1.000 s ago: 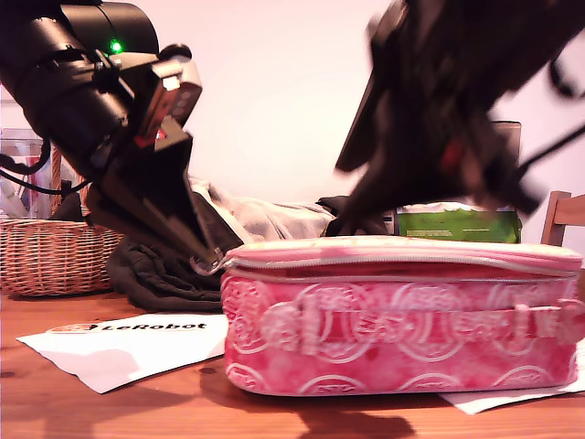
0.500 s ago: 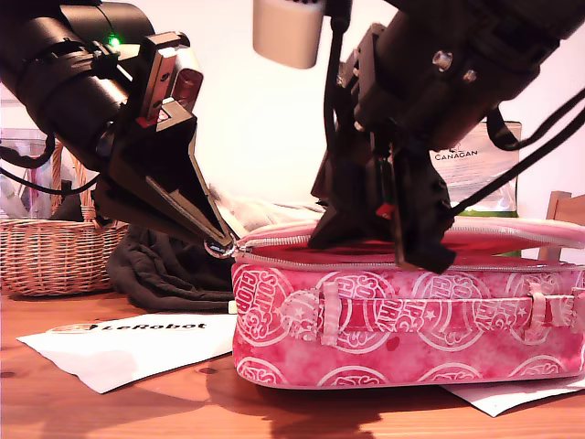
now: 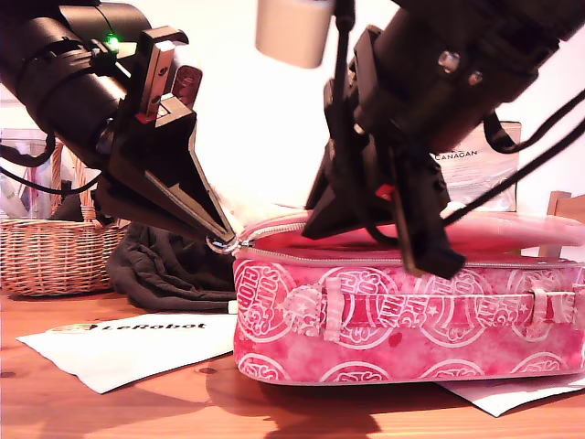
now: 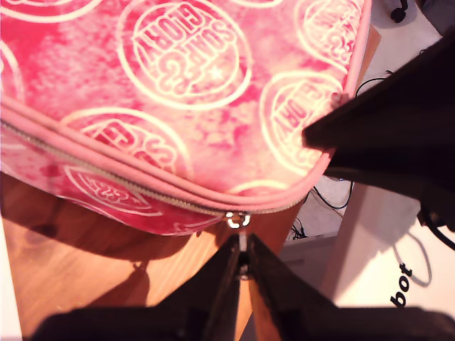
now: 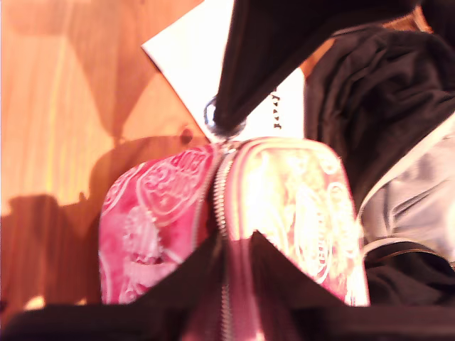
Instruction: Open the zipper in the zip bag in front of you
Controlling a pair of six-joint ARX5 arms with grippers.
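Shifted slightly toward the exterior view's right since half a second ago: zip bag (image 3: 402,320) on the table. First gripper (image 4: 242,264) clamped on the ring pull (image 4: 238,220) at the bag's corner; second gripper (image 5: 234,245) pinching the lid seam. Zipper (image 3: 366,259) mostly closed, nearly all left

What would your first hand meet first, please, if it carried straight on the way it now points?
My first hand, shut on the small metal ring pull, points at the corner of the soft pink fabric zip bag. It would probably press into that corner first, right at the silver zipper.
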